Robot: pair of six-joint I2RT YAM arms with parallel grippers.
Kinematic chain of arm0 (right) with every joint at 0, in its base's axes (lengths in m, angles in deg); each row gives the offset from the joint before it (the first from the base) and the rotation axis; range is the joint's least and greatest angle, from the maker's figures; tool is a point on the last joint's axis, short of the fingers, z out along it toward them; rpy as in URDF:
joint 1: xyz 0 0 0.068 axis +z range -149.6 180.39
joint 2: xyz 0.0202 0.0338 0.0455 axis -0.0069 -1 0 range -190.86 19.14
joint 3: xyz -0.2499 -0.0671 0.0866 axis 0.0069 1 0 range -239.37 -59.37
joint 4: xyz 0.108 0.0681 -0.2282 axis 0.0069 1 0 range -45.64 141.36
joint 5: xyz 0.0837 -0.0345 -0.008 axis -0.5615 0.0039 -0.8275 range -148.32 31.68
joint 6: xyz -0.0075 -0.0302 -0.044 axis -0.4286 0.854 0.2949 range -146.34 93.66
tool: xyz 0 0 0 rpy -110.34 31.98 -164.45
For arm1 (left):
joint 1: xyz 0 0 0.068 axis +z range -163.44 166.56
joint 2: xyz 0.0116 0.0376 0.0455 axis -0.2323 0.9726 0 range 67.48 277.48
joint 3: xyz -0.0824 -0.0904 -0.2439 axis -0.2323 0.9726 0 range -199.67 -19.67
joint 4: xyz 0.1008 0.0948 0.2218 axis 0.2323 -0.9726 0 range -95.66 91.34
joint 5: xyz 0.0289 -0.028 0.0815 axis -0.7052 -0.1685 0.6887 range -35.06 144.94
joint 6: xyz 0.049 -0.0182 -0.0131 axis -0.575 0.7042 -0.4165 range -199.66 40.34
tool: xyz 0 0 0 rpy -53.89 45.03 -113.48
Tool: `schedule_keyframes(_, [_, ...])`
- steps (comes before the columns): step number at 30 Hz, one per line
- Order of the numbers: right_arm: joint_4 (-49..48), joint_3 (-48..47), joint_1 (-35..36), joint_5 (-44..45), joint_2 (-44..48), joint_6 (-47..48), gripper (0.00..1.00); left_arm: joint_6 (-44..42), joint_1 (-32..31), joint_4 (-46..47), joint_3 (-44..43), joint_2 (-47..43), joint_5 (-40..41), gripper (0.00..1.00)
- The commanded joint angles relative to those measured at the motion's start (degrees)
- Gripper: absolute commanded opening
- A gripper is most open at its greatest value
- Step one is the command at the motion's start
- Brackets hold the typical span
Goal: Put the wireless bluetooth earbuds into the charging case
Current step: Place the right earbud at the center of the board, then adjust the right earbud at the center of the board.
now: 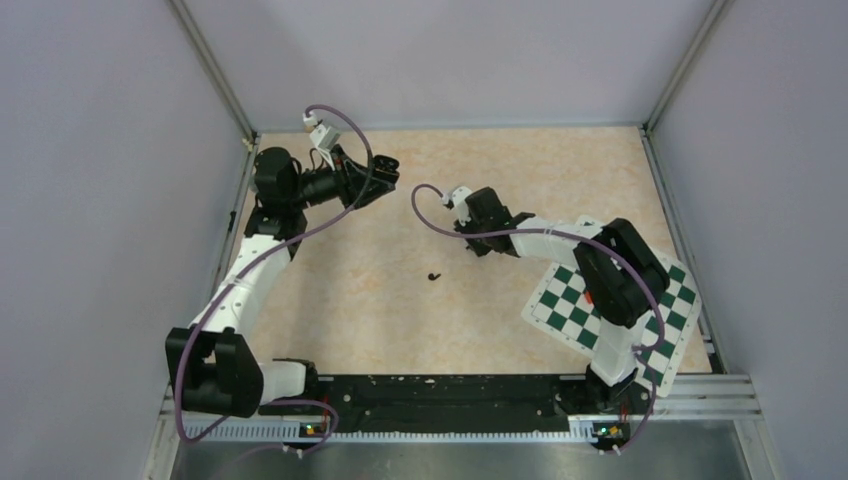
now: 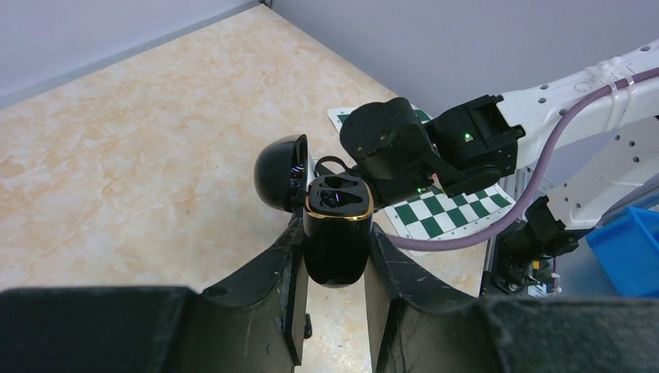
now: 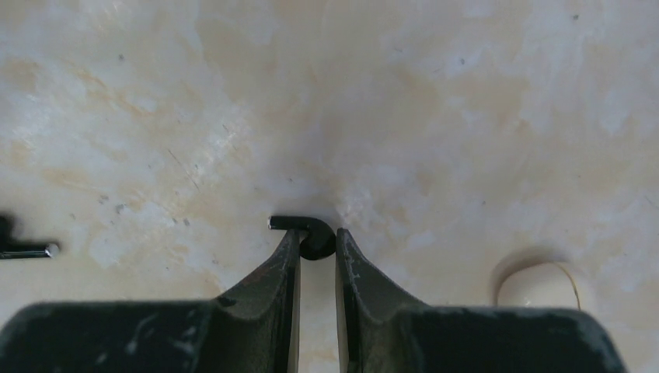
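- Holding the open charging case, the left hand pinches its body.
- Right hand pinches 1 earbud, insertion pending; next move is releasing it at the tabletop.

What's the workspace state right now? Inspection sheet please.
Surface: beige marbled tabletop, small specks and scratches.
Job's things: charging case open, lid hinged back; held earbud in the right tool; loose earbud lying on the tabletop.
Clutter: checkerboard sheet under the right arm.
Grippers: left tool shut on the charging case; right tool shut on the held earbud.
Cables: purple cables looped along both arms.
Surroundings: plain walls; blue bin past the table edge.
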State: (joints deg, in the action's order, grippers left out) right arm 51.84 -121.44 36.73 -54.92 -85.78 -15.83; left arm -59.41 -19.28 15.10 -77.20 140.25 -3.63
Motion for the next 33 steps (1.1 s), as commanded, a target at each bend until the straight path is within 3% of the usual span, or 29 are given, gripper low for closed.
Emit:
schedule_keyframes(1, [1.3, -4.2, -0.3, -2.5, -2.2, -5.8, 0.05, 0.4, 0.3, 3.5, 0.7, -1.7, 0.8, 0.00])
schedule_keyframes(4, [2.4, -4.7, -0.4, -4.4, -2.6, -6.7, 0.09, 0.2, 0.3, 3.6, 0.9, -1.4, 0.9, 0.00])
schedule_keyframes(15, [6.9, -4.8, -2.7, -20.6, 1.8, -3.8, 0.46, 0.5, 0.4, 3.9, 0.8, -0.8, 0.8, 0.00])
schedule_keyframes(26, [1.6, -2.7, -6.6, -21.3, 4.3, 4.2, 0.47, 0.6, 0.4, 3.9, 0.7, -1.2, 0.8, 0.00])
schedule_keyframes(33, [-2.1, 0.6, -6.6, -29.9, 3.0, 12.2, 0.46, 0.4, 0.4, 3.8, 0.6, -1.4, 0.3, 0.00])
